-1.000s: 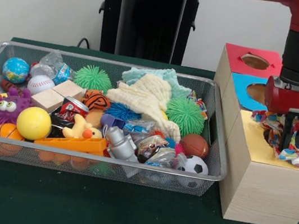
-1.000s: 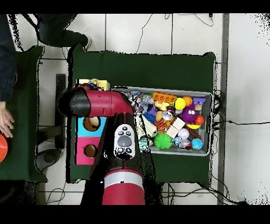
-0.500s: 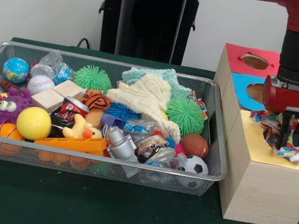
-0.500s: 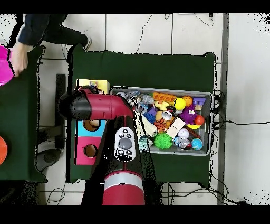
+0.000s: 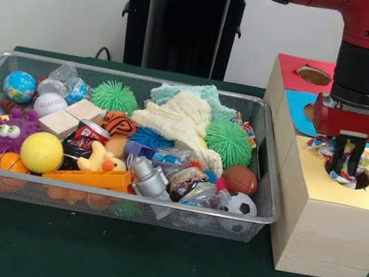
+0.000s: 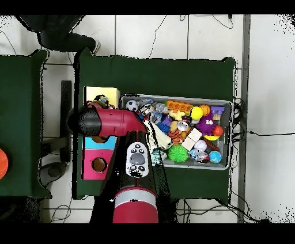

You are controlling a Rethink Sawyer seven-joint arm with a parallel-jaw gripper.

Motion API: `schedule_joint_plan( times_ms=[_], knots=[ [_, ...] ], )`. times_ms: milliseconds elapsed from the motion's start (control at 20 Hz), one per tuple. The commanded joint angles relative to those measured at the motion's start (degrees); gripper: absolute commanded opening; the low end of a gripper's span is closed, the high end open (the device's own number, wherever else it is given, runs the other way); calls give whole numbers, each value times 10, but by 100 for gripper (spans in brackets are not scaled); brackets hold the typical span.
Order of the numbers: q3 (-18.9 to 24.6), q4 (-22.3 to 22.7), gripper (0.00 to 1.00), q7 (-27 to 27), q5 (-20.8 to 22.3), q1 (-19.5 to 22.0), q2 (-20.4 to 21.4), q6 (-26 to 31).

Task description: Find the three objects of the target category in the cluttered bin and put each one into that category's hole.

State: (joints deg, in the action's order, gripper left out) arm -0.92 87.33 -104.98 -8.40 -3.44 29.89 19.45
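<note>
Lowered, jaws grip rope toy [image 5: 341, 158] over yellow hole [image 5: 360, 180].

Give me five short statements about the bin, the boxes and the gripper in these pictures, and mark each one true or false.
1. The gripper holds a multicoloured rag toy over the yellow-topped box. True.
2. The yellow-topped box stands farthest from the camera in the front view. False: it is the nearest; the blue box and the red box are behind it.
3. A yellow ball lies in the wire bin. True.
4. The bin holds only balls. False: it also holds a cream cloth, wooden blocks and a rubber duck.
5. The soccer ball lies in the bin's front right corner. True.
</note>
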Motion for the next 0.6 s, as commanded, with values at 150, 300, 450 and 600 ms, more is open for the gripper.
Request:
schedule_joint_plan(
  times_ms=[150, 300, 450, 600],
  knots=[
    [44, 86, 0, -92, -7, 12, -41, 10],
    [41, 80, 0, -98, -10, 7, -45, 4],
    [30, 57, 0, -101, -10, -2, -60, -5],
    [30, 20, 0, -94, -10, -2, -89, -16]
  ],
)
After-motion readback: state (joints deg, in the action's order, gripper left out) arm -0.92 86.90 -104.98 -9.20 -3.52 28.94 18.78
